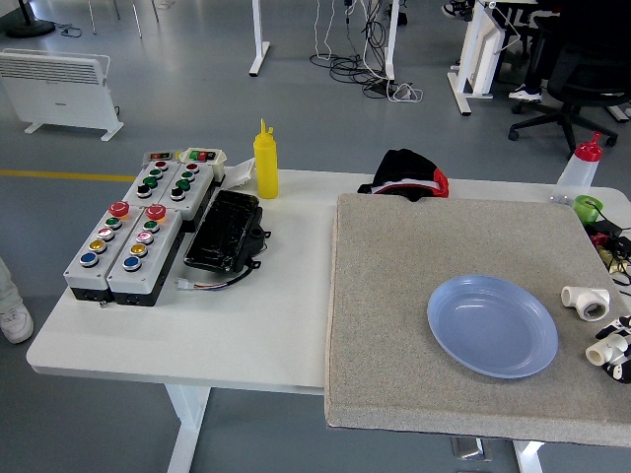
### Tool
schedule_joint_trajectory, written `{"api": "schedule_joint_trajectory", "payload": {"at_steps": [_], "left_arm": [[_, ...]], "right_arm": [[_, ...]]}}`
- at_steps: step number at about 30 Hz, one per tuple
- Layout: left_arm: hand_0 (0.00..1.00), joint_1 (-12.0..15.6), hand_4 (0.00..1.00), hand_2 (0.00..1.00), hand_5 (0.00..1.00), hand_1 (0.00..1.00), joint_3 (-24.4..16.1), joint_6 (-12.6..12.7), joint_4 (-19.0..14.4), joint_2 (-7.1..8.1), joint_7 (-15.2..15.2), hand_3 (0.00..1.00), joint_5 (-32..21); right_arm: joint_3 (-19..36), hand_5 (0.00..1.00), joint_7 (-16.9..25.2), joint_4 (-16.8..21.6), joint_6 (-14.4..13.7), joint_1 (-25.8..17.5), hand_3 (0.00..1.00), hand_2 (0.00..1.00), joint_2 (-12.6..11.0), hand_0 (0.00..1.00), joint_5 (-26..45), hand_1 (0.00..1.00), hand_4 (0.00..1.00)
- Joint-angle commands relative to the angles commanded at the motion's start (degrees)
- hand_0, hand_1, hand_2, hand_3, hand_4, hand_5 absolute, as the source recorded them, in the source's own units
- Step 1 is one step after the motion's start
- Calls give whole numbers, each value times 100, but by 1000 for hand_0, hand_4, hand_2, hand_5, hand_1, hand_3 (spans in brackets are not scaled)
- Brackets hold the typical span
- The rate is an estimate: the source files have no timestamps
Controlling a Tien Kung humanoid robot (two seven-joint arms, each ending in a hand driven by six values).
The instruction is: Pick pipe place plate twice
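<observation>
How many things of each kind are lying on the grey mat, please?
White pipe fittings: 2 (one lying free, one at the mat's right edge, held in the right robot hand)
Blue plates: 1
Total: 3

right hand (619, 357) cut off by the frame's right edge, its grip on the white pipe fitting (605, 349) unclear.
</observation>
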Motion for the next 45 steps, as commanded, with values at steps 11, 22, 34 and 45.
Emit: {"api": "schedule_joint_trajectory", "payload": {"at_steps": [11,22,34,45], "left_arm": [[618,3,466,710,998,681,-11,12,-3,0,-1,584,2],[618,-24,465,710,998,683,34,5,0,0,-19,585,-73],[618,-28,466,709,998,683,48,8,-2,0,-27,585,-91],[618,-28,465,709,998,683,71,19,-5,0,-41,584,-128]], "right_arm": [[97,191,251,236,-251,28,550,474,-21,316,-9,406,531],[157,197,425,813,-563,155,543,472,-1,322,-90,406,506],[-183,196,446,1262,-569,469,547,483,120,400,-63,456,501],[-1171,280,300,1121,56,1120,692,737,468,797,-21,738,608]]}}
